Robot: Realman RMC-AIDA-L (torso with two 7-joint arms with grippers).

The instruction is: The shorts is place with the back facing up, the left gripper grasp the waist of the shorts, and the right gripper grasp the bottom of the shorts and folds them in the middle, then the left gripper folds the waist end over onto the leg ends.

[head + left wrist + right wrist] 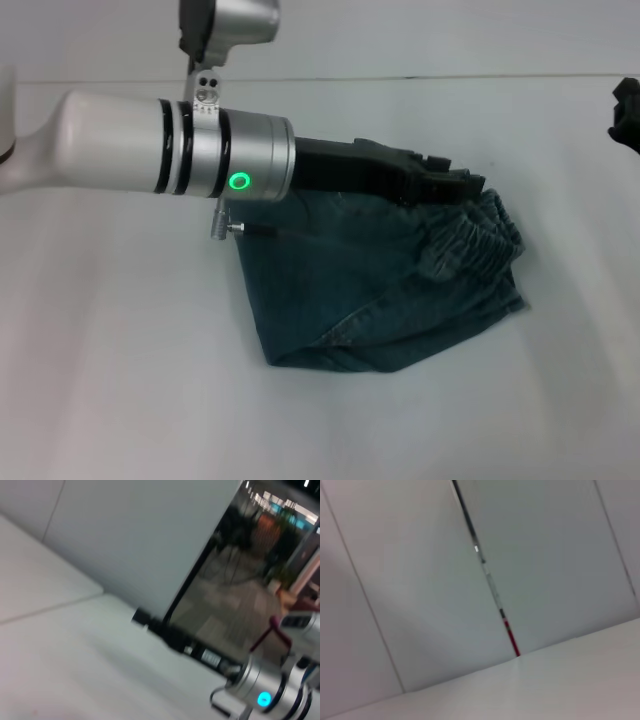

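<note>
**Left arm raised over the folded shorts, waist band bunched at its tip**

Nearest our head camera is our left arm's white and silver forearm, green lamp lit, stretching across the view. Its black left gripper reaches to the far edge of the shorts. We cannot tell whether its fingers are apart or clamped on cloth; the gripper body hides them.

The shorts lie already doubled lengthwise into a narrow panel. The waist, gathered and ruffled, sits just below and beside the gripper tip, partly turned over the denim. We cannot make out the leg hems here, nor whether the band is touching the fingers.

No fold is under way now; the last fold is waist end over leg ends. To do it well, we should carry the band low and flat across the panel, keep both layers together so the middle fold does not open, lay the band square on the hems, and release only once the cloth rests.

Our right gripper is parked well apart at the table's right edge, only a dark corner showing; its fingers are shut.

The table is plain white. Behind it stand pale wall panels, and the left wrist view shows a dim room with carpet beyond.
</note>
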